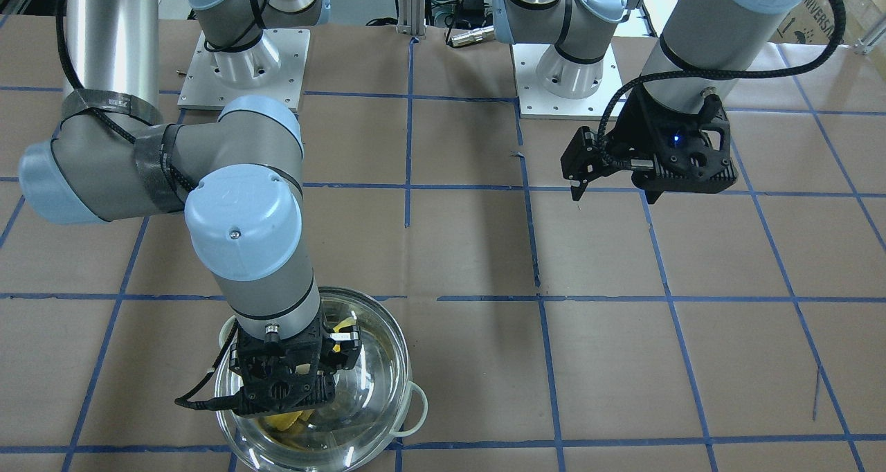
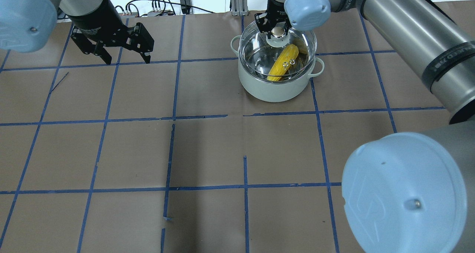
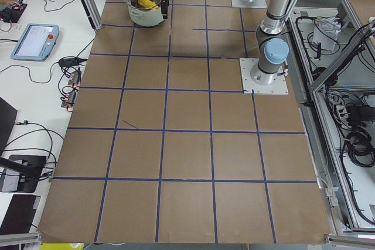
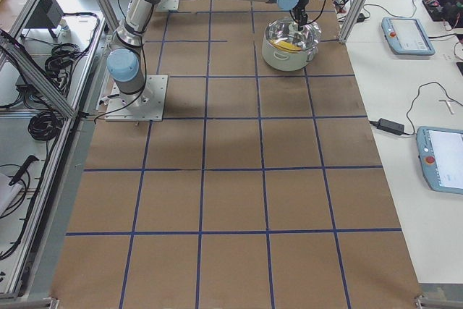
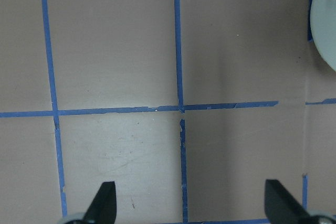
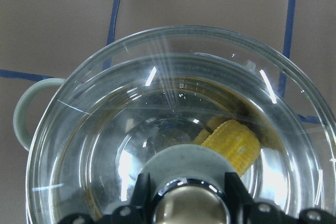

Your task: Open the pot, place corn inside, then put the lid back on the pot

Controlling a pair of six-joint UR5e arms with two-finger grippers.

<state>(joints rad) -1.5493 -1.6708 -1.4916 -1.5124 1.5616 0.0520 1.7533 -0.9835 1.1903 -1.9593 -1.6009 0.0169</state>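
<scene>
The mint-green pot point(image 2: 276, 89) stands near the far edge of the table, a little right of the middle. The yellow corn point(image 2: 284, 62) lies inside it, seen through the glass. The clear glass lid point(image 2: 256, 47) is over the pot's mouth. I cannot tell whether it rests on the rim. My right gripper point(image 2: 277, 27) is shut on the lid's knob point(image 6: 184, 205), with a finger point(image 6: 140, 192) on each side. The corn point(image 6: 231, 140) and a pot handle point(image 6: 23, 111) show under the lid point(image 6: 157, 93) in the right wrist view. My left gripper point(image 2: 127, 61) is open and empty above the table at the far left.
The brown table paper point(image 2: 207, 153) carries a blue tape grid. The left wrist view shows bare paper below the open left gripper point(image 5: 190, 203) and the pot's edge point(image 5: 326, 30) at the right. Operator pendants point(image 4: 409, 34) lie on the side bench beyond the pot.
</scene>
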